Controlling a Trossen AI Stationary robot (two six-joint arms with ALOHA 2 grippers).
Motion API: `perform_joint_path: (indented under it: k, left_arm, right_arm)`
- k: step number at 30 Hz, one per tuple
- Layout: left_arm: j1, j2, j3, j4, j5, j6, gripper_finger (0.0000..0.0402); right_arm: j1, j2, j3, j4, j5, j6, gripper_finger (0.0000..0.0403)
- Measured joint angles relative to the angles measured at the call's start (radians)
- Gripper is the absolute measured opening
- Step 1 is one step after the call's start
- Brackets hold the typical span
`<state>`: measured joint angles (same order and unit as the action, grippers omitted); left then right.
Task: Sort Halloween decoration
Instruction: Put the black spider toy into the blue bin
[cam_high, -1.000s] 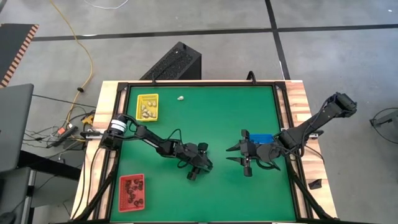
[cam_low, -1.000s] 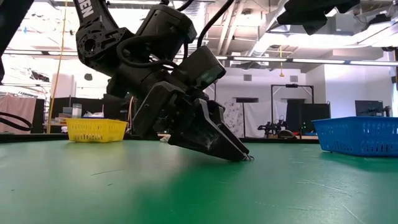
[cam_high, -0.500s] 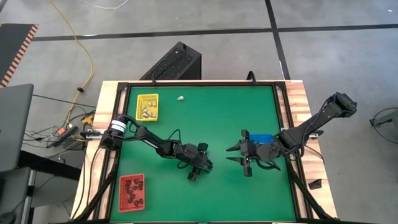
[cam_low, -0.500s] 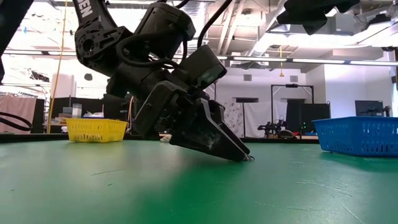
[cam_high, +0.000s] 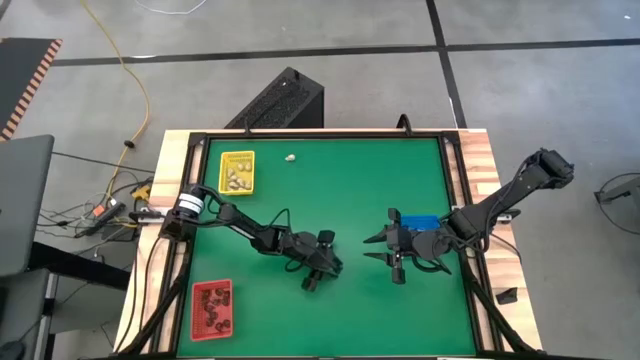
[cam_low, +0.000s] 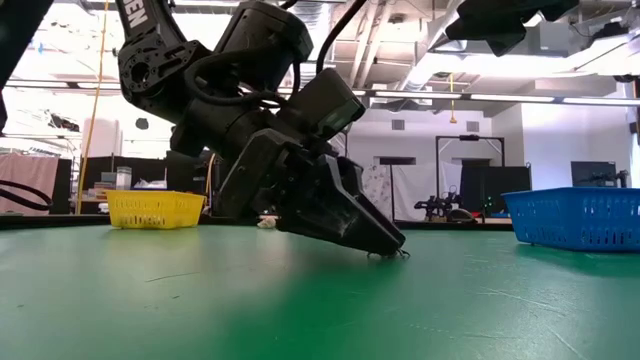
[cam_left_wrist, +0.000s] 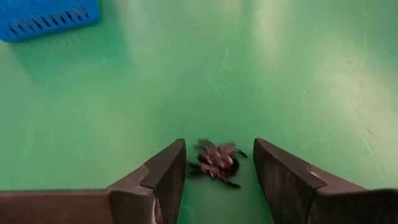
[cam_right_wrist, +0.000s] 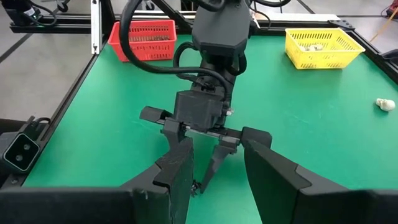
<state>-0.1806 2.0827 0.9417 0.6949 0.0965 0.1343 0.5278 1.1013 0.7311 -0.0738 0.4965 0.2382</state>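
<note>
**Left tool closing in on a black spider**

The left tool is tilting down onto the green table, its fingers spread wide around a black spider trinket that is sitting loose between them, touching neither as far as I can tell. The right tool is hanging open just beside the blue tray. A cream trinket is lying alone near the yellow tray; the red tray is already holding dark pieces. My worry: the spider is light and leggy, so a closing finger could flick it aside or pinch only a leg.
</note>
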Motion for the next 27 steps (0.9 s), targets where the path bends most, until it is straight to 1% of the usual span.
perform_joint_path:
  k: [6,15,17,23,27]
  left_arm:
    - [0.003,-0.001,0.002,-0.071,0.035,-0.006,0.0178]
    - [0.003,-0.002,0.002,-0.092,0.031,-0.002,0.0175]
    - [0.003,-0.002,0.002,-0.092,0.031,0.003,0.0165]
    - [0.002,-0.002,0.001,-0.094,0.032,0.022,0.0117]
    - [0.002,-0.002,0.001,-0.093,0.032,0.032,0.0096]
  right_arm:
    - [0.000,0.000,0.000,0.000,0.000,-0.001,0.0173]
    - [0.000,0.000,0.000,0.003,0.000,-0.003,0.0173]
    - [0.000,0.000,0.000,0.004,0.000,-0.003,0.0173]
    - [0.000,0.000,0.000,0.005,0.000,-0.002,0.0173]
    - [0.000,0.000,0.000,0.005,0.000,-0.002,0.0173]
